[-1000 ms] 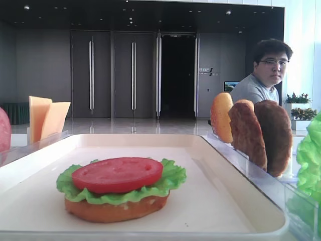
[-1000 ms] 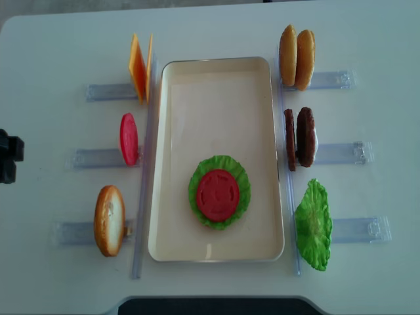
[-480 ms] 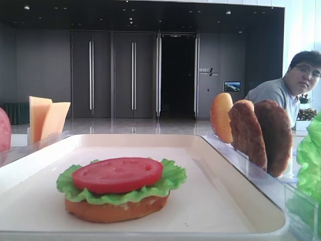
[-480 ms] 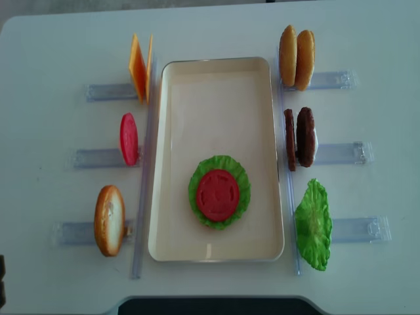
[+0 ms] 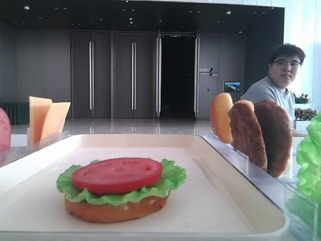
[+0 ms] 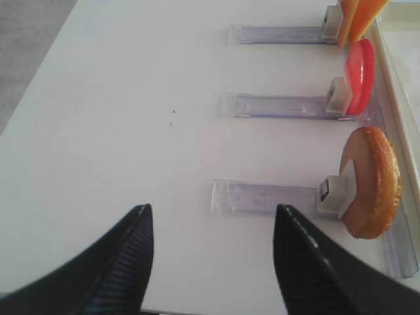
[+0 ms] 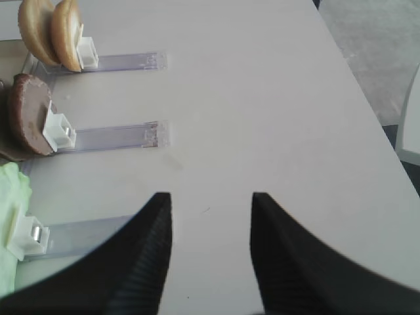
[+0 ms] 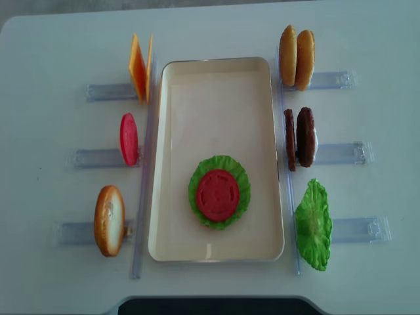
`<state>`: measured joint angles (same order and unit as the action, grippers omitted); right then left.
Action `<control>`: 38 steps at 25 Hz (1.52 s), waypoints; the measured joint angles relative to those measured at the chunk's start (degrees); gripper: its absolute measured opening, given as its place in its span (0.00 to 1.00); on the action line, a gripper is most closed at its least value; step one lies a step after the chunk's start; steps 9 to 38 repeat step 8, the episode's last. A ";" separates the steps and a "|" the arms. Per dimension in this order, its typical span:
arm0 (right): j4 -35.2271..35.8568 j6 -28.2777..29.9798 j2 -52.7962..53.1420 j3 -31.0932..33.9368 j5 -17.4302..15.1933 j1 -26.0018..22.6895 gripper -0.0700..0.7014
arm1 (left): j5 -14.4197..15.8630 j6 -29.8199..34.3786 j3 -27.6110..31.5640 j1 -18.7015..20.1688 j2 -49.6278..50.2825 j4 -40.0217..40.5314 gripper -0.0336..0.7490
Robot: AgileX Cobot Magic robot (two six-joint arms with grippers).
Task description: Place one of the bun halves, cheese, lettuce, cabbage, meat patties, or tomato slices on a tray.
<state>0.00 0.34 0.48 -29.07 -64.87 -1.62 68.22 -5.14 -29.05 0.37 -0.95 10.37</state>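
On the cream tray (image 8: 216,92), a tomato slice (image 8: 218,195) lies on lettuce (image 8: 244,190) over a bun half (image 5: 115,210). Left of the tray, cheese (image 8: 140,65), a tomato slice (image 8: 128,138) and a bun half (image 8: 109,220) stand in holders. To its right stand two bun halves (image 8: 296,57), meat patties (image 8: 300,137) and a lettuce leaf (image 8: 313,225). The cabbage is in view. My left gripper (image 6: 214,216) hangs open and empty over bare table, left of that bun half (image 6: 373,180). My right gripper (image 7: 211,200) is open and empty, right of the holders.
Clear plastic holders (image 8: 98,92) lie on both sides of the tray. A long clear strip (image 8: 143,197) runs along the tray's left rim. A person (image 5: 273,85) sits behind the table. The table's edge (image 7: 354,85) is close on the right in the right wrist view.
The left gripper, at the overhead view's left edge a second ago, slid toward the near corner and has left that view. The person behind has turned his head. The food has not moved.
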 joint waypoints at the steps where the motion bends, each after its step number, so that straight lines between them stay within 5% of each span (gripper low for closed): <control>1: 0.00 0.00 0.00 0.00 0.00 0.00 0.45 | 0.00 0.00 0.00 0.00 0.00 -0.50 0.61; 8: 0.00 0.00 0.00 0.00 0.00 0.00 0.45 | 0.28 0.16 0.00 0.00 0.00 -1.46 0.53; 38: 0.00 0.00 0.00 0.00 0.00 0.00 0.45 | 0.28 0.16 0.00 0.00 0.00 -1.46 0.53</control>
